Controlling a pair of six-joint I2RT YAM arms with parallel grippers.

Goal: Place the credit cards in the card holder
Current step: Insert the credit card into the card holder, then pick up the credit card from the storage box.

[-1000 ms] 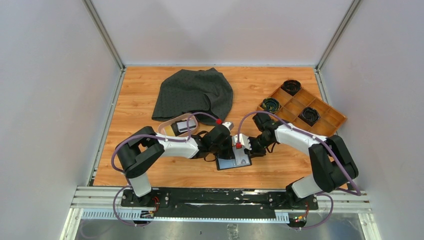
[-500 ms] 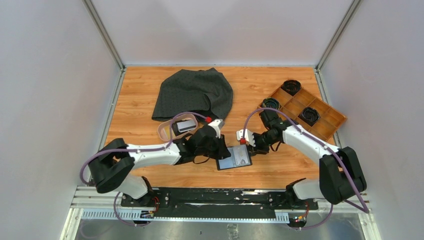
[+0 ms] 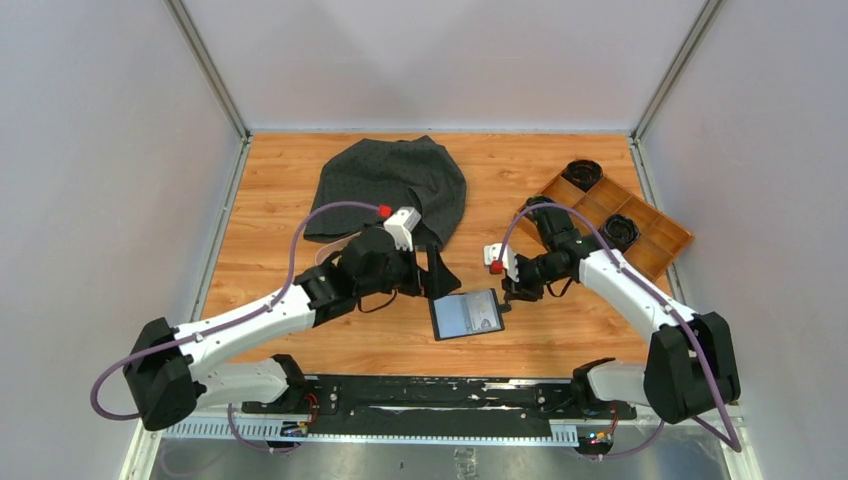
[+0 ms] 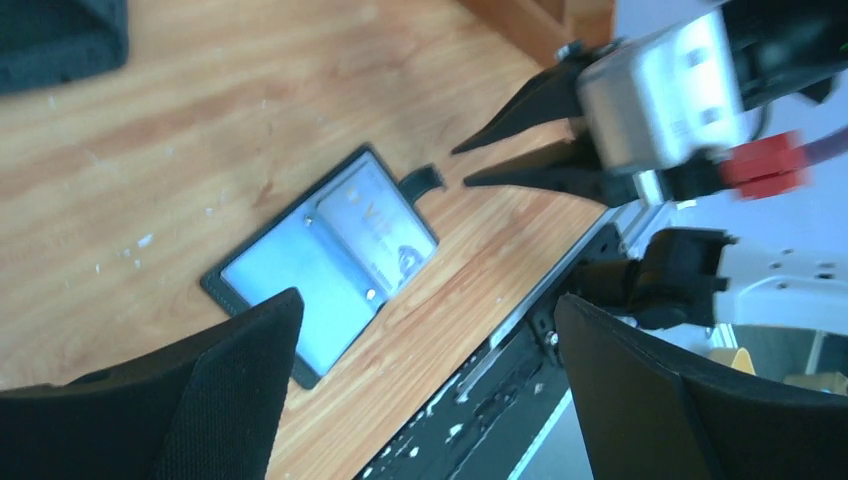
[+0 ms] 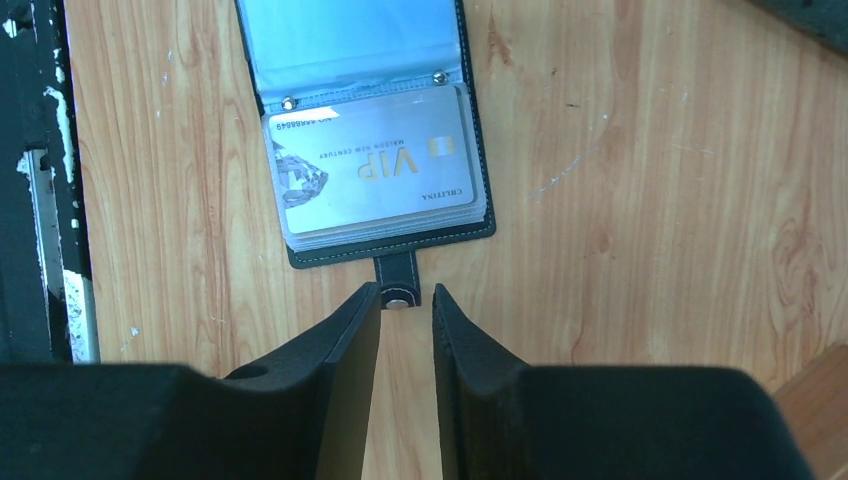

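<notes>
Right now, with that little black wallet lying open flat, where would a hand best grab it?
Probably the small snap strap jutting from the card holder, approached low from that side. The holder lies flat and open, leaving little to pinch; the strap sticks out clear, ahead of the right hand.

A matt black, leather-like card holder (image 3: 467, 316) with pale stitching, glossy clear plastic sleeves (image 5: 350, 40) and a small metal snap (image 5: 398, 297) shows a smooth silver credit card (image 5: 375, 165) with a metallic sheen, against a scuffed wood-grain table (image 5: 620, 200) and dark, matt, speckled cloth (image 3: 390, 185).
</notes>
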